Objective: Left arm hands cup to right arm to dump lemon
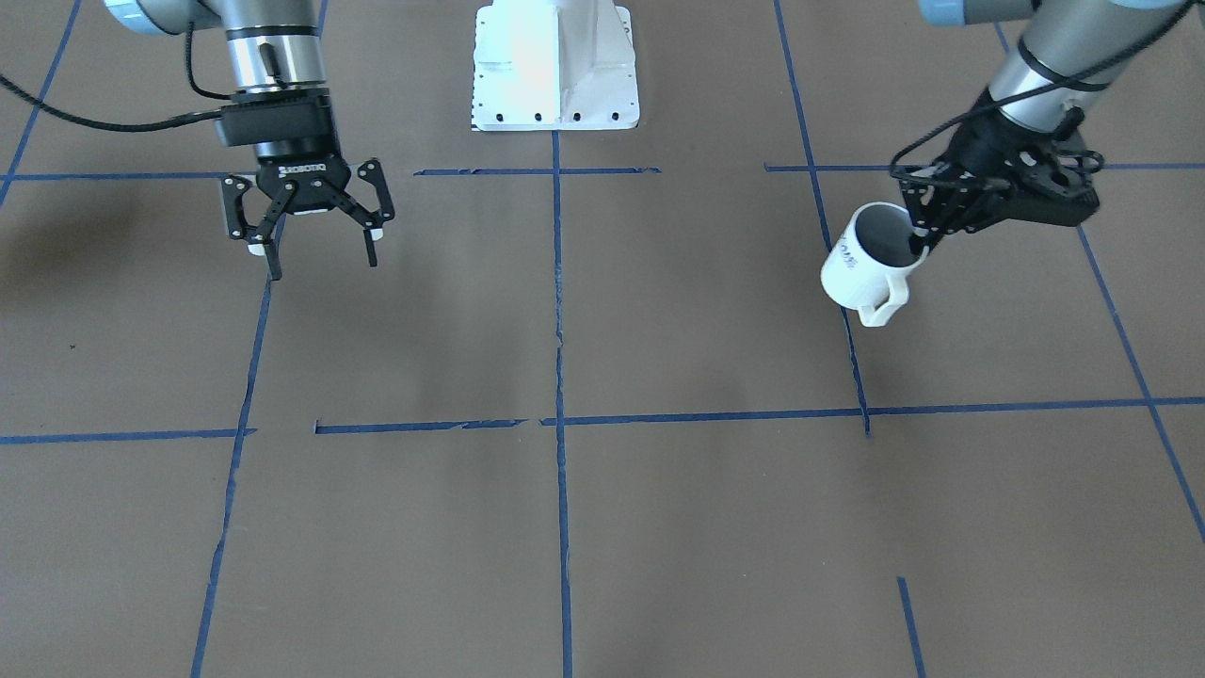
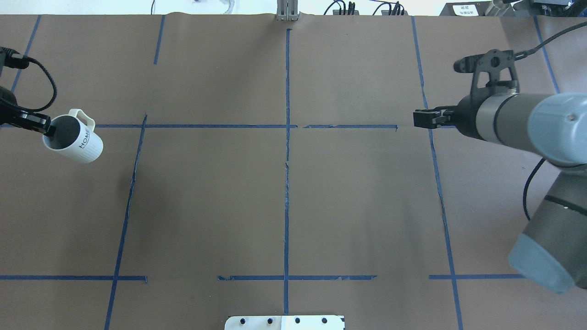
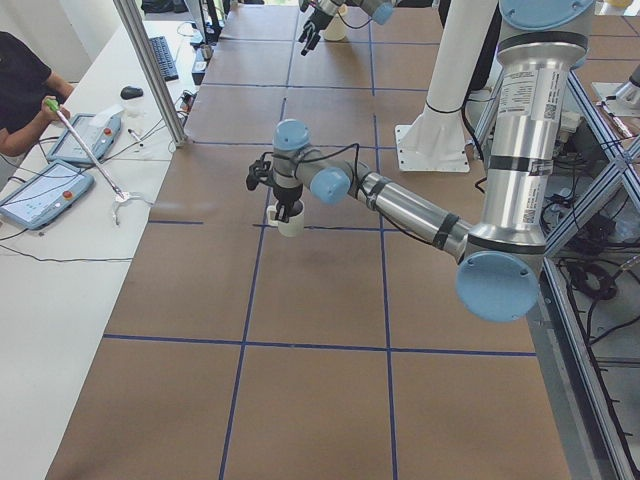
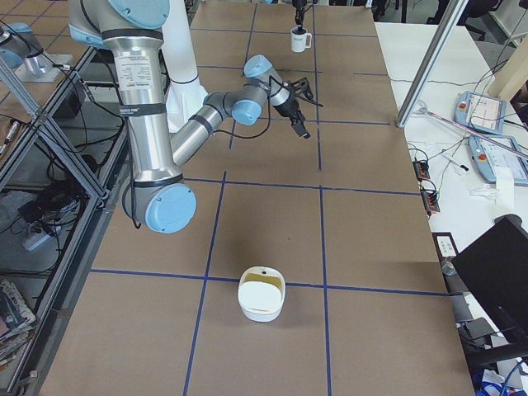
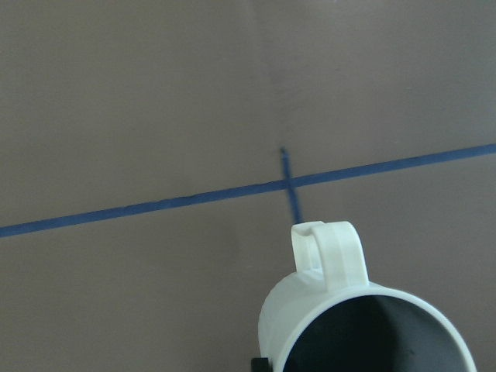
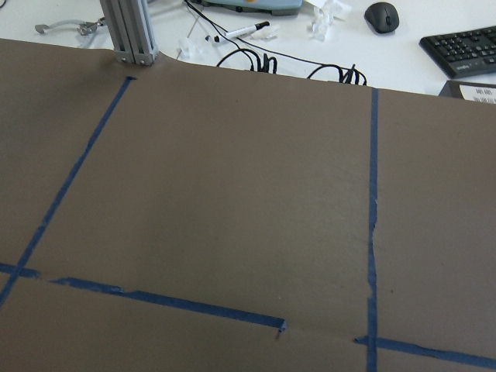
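You had the cup (image 1: 855,275) in the left pincer (image 1: 915,245), clamped on the rim with one finger inside and the handle free. It was tilted and seemingly clear of the bench (image 1: 565,527), far out on the robot's left. The right pincer (image 1: 323,250) hung over the opposite side, fingers spread wide and empty, well apart from the cup. So this looked like the carry toward setting the cup down on the left side: next, the left arm needed to lower it and let go. The front view showed those spread fingers; overhead they read only edge-on. The left wrist camera looked into the mug's dark inside, yet no lemon showed there. Only the right-side view fully caught a white tub (image 4: 261,294) on the bench.
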You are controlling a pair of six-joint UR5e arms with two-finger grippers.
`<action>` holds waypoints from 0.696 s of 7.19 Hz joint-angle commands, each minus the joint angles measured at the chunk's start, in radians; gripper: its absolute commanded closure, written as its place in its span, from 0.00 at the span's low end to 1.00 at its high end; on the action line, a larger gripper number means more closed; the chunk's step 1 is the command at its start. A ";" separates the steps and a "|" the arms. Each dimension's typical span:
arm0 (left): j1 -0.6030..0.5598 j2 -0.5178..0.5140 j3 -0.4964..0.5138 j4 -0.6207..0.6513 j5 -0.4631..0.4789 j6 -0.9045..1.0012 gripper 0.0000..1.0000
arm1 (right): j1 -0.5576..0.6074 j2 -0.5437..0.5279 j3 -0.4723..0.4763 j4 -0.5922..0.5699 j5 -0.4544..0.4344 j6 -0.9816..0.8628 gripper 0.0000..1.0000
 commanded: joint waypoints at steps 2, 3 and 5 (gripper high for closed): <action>-0.013 0.090 0.140 -0.094 -0.150 0.027 0.94 | 0.098 -0.045 -0.001 -0.008 0.191 -0.062 0.00; -0.013 0.101 0.143 -0.096 -0.150 0.026 0.81 | 0.144 -0.054 -0.004 -0.019 0.272 -0.064 0.00; -0.037 0.109 0.127 -0.096 -0.139 0.037 0.00 | 0.305 -0.060 -0.003 -0.106 0.470 -0.166 0.00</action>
